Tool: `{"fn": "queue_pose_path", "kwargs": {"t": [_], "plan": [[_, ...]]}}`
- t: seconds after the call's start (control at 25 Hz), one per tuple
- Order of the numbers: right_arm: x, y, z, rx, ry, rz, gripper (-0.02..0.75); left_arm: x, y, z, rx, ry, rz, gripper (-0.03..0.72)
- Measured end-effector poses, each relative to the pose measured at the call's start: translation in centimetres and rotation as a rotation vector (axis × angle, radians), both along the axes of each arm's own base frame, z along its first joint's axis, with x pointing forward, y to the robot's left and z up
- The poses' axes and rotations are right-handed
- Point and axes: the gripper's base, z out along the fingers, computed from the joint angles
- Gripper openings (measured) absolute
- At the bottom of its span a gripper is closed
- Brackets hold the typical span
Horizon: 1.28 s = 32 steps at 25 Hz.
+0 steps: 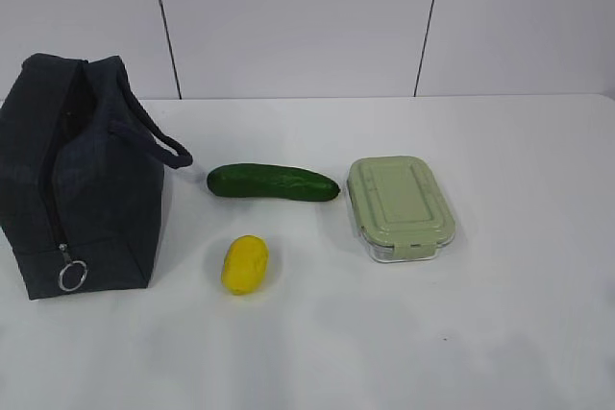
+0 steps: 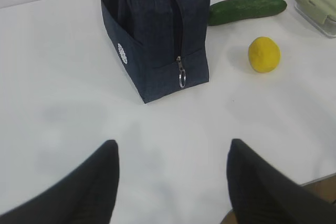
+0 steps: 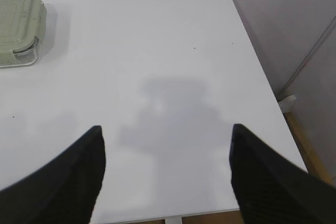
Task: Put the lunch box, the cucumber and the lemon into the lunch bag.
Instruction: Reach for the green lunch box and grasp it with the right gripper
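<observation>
Nothing packed yet: very start of the task, by the look of it, with all three items out on the table (image 1: 500, 333) and the bag (image 1: 82, 175) unzipped, ring pull (image 1: 72, 276) hanging low at its near end. In the exterior view: bag at far left, cucumber (image 1: 274, 182) lying crosswise at centre, lemon (image 1: 246, 264) below it toward the frame's bottom, box (image 1: 399, 208) right of centre with lid snapped on. No arm visible in that view. Left gripper (image 2: 173, 182) low in the left wrist frame, fingers wide apart, nothing between them; bag (image 2: 152, 40) well above them in the frame, zipper end facing the camera, lemon (image 2: 264, 54) to the right, cucumber (image 2: 247, 10) at upper right, a corner of the box (image 2: 317, 1) at the top right edge. Right gripper (image 3: 165, 182) likewise spread and empty at the bottom of its frame, over bare table; box (image 3: 18, 30) at the upper left edge, well apart from the fingers. Likely next: opening the bag wider, which probably calls for catching the rim with the left gripper and drawing it aside, perhaps with the other gripper steadying the fabric. Only then a grasp on the box, the bulkiest item and best placed first. Risk: soft bag sliding or tipping under the pull.
</observation>
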Motion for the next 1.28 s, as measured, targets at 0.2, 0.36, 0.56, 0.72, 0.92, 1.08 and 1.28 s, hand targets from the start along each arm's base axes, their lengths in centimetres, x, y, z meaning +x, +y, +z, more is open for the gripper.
{"fn": "queue_pose_path", "kwargs": {"t": [0.2,0.36,0.56,0.72,0.92,1.08,1.28], "plan": [[0.0,0.0,0.0,0.0,0.0,0.0,0.557,0.0,0.0,0.0,0.0,0.0,0.0,0.463],[0.0,0.0,0.0,0.0,0.0,0.0,0.557,0.0,0.0,0.0,0.0,0.0,0.0,0.463],[0.0,0.0,0.0,0.0,0.0,0.0,0.557,0.0,0.0,0.0,0.0,0.0,0.0,0.459],[0.0,0.0,0.0,0.0,0.0,0.0,0.557,0.0,0.0,0.0,0.0,0.0,0.0,0.446],[0.0,0.0,0.0,0.0,0.0,0.0,0.557,0.0,0.0,0.0,0.0,0.0,0.0,0.445],[0.0,0.0,0.0,0.0,0.0,0.0,0.557,0.0,0.0,0.0,0.0,0.0,0.0,0.445],[0.0,0.0,0.0,0.0,0.0,0.0,0.557,0.0,0.0,0.0,0.0,0.0,0.0,0.443]]}}
